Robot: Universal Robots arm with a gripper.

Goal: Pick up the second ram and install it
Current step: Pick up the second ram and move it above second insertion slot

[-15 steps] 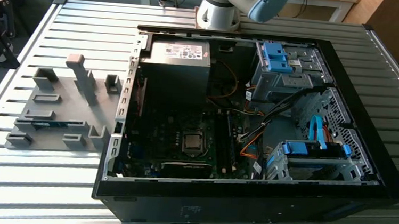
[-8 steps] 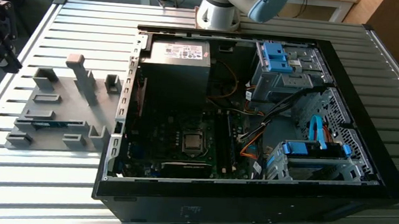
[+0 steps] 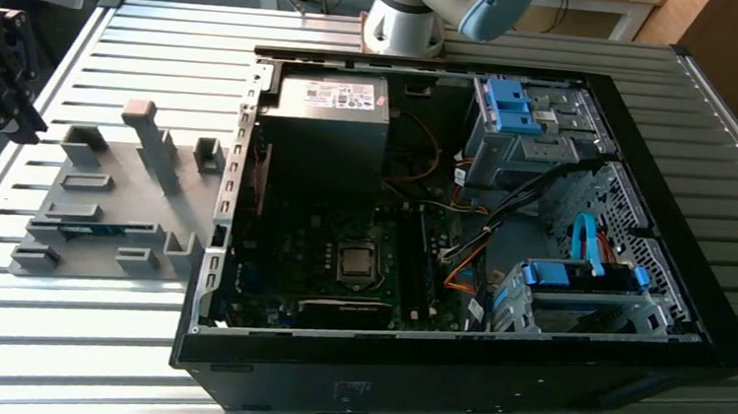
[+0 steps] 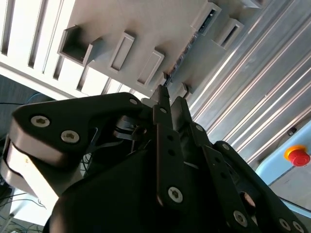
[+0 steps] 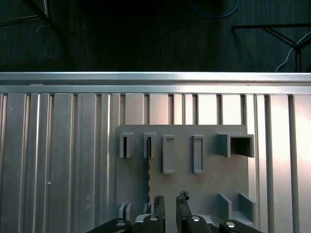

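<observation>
Exterior view first: we see the ram (image 3: pixel 91 229) on edge in the fixture (image 3: pixel 120 197), on the bench (image 3: pixel 70 322) at nine o'clock from the case (image 3: pixel 462 373). In the first wrist view the end effector (image 5: pixel 170 206) hovers over that fixture, barely spread, pinching nothing. Trouble we foresee: the ram lies just beside one fingertip (image 5: pixel 159 201), not between the two. A straight drop could jab its edge, crack chips, or wedge against a fixture wall.

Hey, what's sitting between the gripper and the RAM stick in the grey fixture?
Nothing is in the way. In the first wrist view, the stretch from the gripper to the ram is bare grey fixture plate.
</observation>
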